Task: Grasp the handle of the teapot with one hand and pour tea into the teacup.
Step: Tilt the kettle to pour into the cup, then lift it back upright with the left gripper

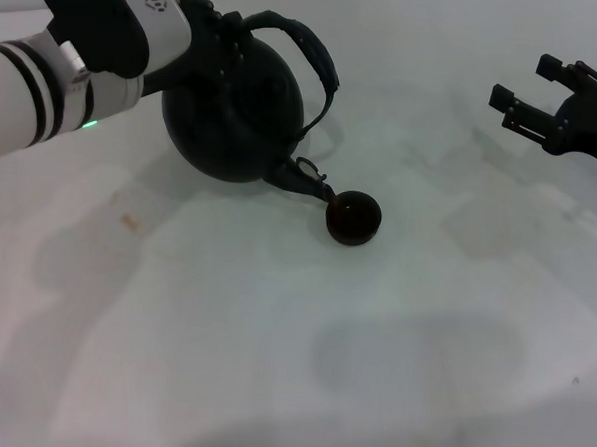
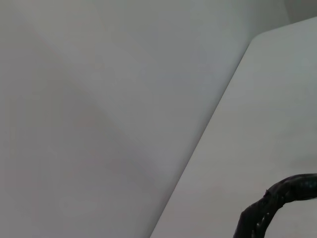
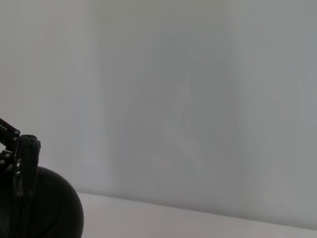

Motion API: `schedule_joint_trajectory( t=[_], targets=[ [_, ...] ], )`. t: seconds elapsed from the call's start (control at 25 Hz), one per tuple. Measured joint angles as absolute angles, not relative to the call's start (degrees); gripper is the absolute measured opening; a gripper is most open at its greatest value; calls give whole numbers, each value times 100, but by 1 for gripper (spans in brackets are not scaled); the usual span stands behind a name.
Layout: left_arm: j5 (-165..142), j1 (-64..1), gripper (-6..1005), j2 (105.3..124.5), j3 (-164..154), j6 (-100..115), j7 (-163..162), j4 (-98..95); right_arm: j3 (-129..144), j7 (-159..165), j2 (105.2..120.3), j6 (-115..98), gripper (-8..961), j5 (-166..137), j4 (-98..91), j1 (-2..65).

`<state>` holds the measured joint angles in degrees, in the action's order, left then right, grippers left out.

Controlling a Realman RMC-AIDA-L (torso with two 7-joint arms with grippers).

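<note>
The large black teapot (image 1: 235, 112) is held off the white table, tilted forward and to the right. Its short spout (image 1: 311, 183) points down over the rim of the small dark teacup (image 1: 353, 218), which stands on the table. No stream of tea is visible. My left gripper (image 1: 218, 32) is shut on the arched handle (image 1: 315, 57) at the pot's top. A piece of the handle shows in the left wrist view (image 2: 277, 198). The pot's round body shows in the right wrist view (image 3: 49, 213). My right gripper (image 1: 527, 83) is open and empty at the far right.
The white table (image 1: 284, 334) stretches in front of the cup. A small brownish mark (image 1: 130, 222) lies on it at the left. The table's far edge against a grey wall shows in the left wrist view (image 2: 213, 129).
</note>
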<state>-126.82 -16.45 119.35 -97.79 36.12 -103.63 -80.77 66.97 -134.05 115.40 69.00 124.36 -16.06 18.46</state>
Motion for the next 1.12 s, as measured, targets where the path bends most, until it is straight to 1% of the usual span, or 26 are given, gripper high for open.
schedule_joint_trajectory(
  t=[1.12],
  targets=[
    [-12823, -1873, 134, 11936, -9879, 3613, -10389, -7928, 6697, -13434, 11539, 6897, 845, 12436, -1572, 1864]
  ],
)
